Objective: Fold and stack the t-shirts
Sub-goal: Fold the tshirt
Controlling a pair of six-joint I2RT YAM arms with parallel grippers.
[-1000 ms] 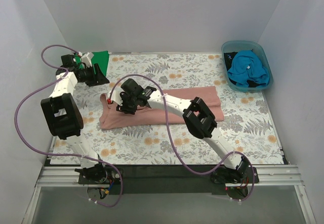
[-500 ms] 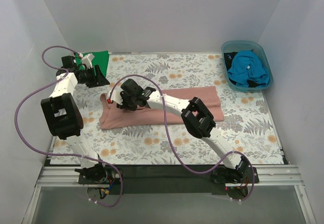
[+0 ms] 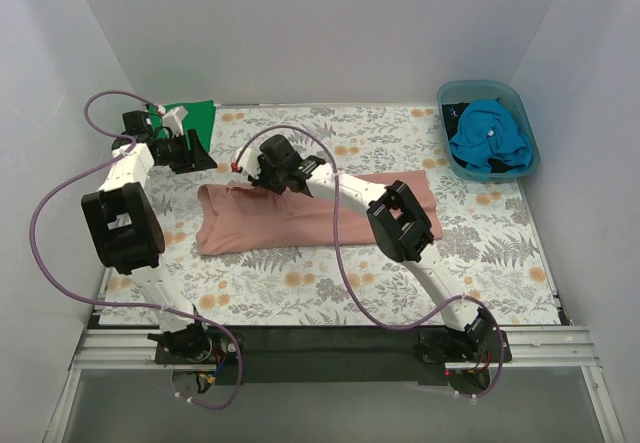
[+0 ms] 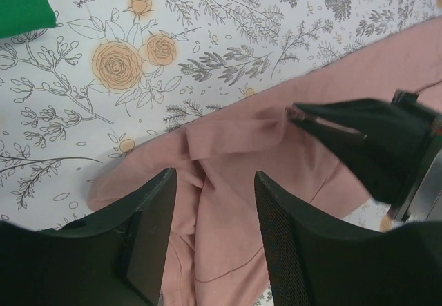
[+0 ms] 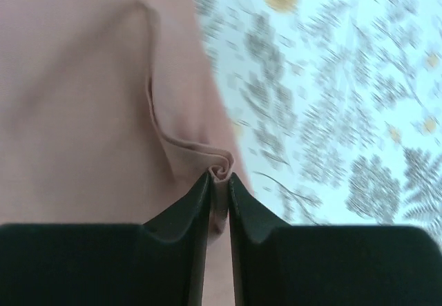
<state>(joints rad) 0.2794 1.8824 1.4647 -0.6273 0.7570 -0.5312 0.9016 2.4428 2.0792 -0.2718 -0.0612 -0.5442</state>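
R wrist view: right gripper [image 5: 219, 182] jaws pinched on a small fold at the pink t-shirt [image 5: 83, 99] edge — a grip the top view can't resolve. L wrist view: left gripper [image 4: 214, 182] jaws apart, nothing between them, above the shirt's crumpled end. Top view: green t-shirt [image 3: 197, 118] at far-left corner; blue t-shirt [image 3: 488, 135] inside teal tub [image 3: 527, 163], far right, on floral covering [image 3: 300, 283].

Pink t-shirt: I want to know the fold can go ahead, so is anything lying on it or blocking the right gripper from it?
Nothing visible does. The right gripper is pinched on the far edge of the pink t-shirt. The left gripper hovers open over its left end, not on it.
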